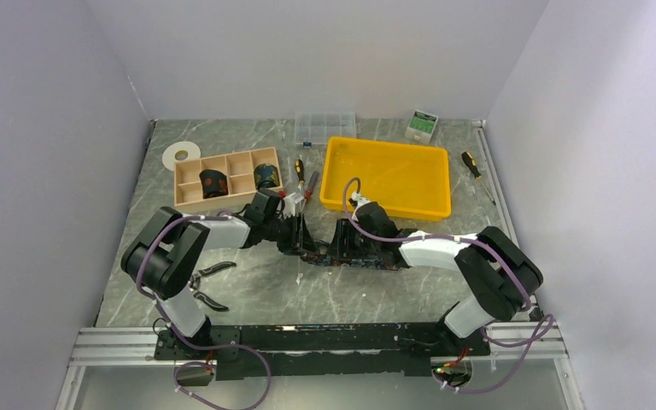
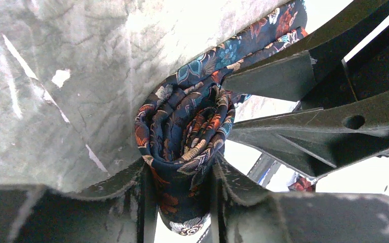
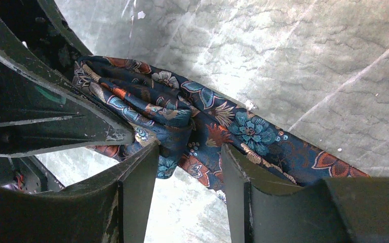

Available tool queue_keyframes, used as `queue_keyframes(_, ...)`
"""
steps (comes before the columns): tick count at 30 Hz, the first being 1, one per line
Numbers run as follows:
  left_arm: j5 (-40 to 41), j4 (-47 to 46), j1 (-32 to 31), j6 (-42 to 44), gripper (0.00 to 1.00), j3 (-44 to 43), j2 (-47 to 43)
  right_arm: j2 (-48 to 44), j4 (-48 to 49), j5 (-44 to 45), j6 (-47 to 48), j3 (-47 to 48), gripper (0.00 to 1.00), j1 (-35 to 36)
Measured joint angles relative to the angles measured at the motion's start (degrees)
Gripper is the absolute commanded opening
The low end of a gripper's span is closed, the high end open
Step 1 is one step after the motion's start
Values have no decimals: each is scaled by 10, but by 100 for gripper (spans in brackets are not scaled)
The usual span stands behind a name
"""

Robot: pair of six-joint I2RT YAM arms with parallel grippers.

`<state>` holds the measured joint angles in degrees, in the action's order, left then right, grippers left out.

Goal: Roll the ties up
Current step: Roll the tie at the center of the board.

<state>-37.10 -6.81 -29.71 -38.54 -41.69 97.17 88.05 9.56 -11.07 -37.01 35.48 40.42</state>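
Marble table (image 1: 350, 295); left gripper (image 2: 181, 169) pinches the coiled end of the tie (image 2: 185, 119); right gripper (image 3: 190, 149) is part open over its loose strip

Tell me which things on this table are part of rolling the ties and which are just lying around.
Job in hand: dark floral fabric tie, half-rolled; two rolled floral ties in the divided wooden box.
Lying about: yellow plastic tray, white tape ring, clear plastic organiser, black-handled pliers, black-and-yellow screwdrivers.
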Motion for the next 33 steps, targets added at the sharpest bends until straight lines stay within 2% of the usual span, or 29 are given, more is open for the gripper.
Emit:
queue_keyframes(4,0,-2,-5,2,17,0,1,0,0,0,0,0,55,0)
queue_keyframes(7,12,14,-7,5,4,-2,-7,-5,-5,0,0,0,62,0)
queue_keyframes(10,39,63,-12,9,3,-7,-31,-26,-31,3,0,0,68,0)
queue_keyframes(13,89,148,-16,16,3,-22,-64,-67,-70,17,1,-1,70,0)
queue_keyframes(22,313,436,-22,27,3,-119,-111,-203,-141,63,13,-12,71,-1)
queue_keyframes(26,412,546,-34,12,3,-165,-103,-219,-153,70,14,-29,71,-2)
queue_keyframes(33,537,668,-80,-47,3,-251,-6,-231,-166,76,14,-61,71,-3)
